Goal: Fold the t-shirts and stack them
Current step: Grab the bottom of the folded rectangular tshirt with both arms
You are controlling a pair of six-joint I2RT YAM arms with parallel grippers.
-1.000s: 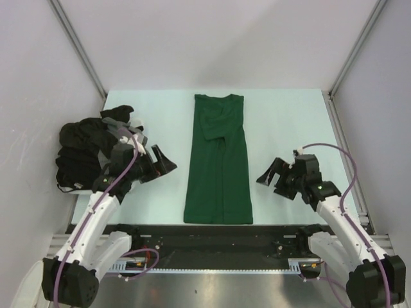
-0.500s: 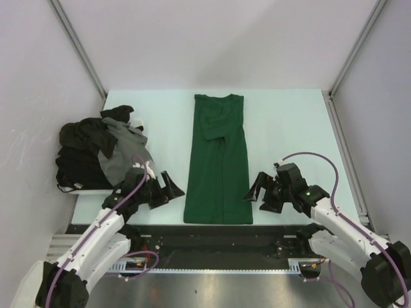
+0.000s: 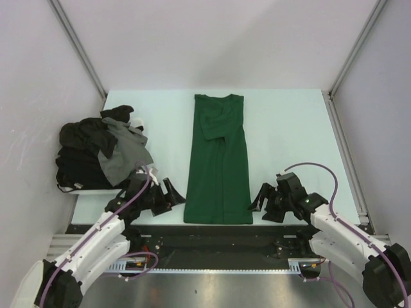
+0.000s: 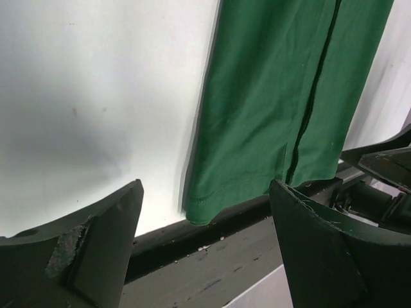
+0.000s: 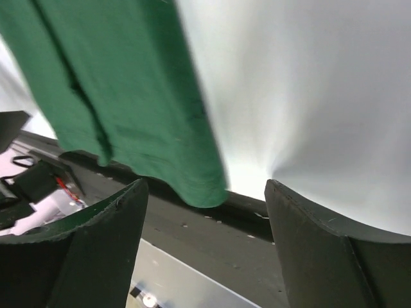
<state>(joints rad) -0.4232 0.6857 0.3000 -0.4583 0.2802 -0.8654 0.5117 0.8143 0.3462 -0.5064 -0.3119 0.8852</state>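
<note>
A dark green t-shirt (image 3: pixel 218 160), folded lengthwise into a long strip, lies flat in the middle of the table with its hem at the near edge. Black and grey t-shirts (image 3: pixel 96 154) sit in a loose pile at the left. My left gripper (image 3: pixel 174 194) is open just left of the hem's near-left corner. My right gripper (image 3: pixel 257 200) is open just right of the near-right corner. In the left wrist view the green hem corner (image 4: pixel 212 205) shows between the open fingers of the left gripper (image 4: pixel 205 192), ungripped. The right gripper (image 5: pixel 207 186) likewise frames the other corner (image 5: pixel 199 186).
The pale table (image 3: pixel 289 128) ends at a black rail (image 3: pixel 218 234) right below the shirt's hem. Grey walls and metal posts (image 3: pixel 77 48) enclose the left, right and back. The shirt pile overhangs the table's left edge.
Both arms have dropped toward the near edge and swung inward to the green shirt's bottom corners. Both sets of jaws have narrowed slightly.
</note>
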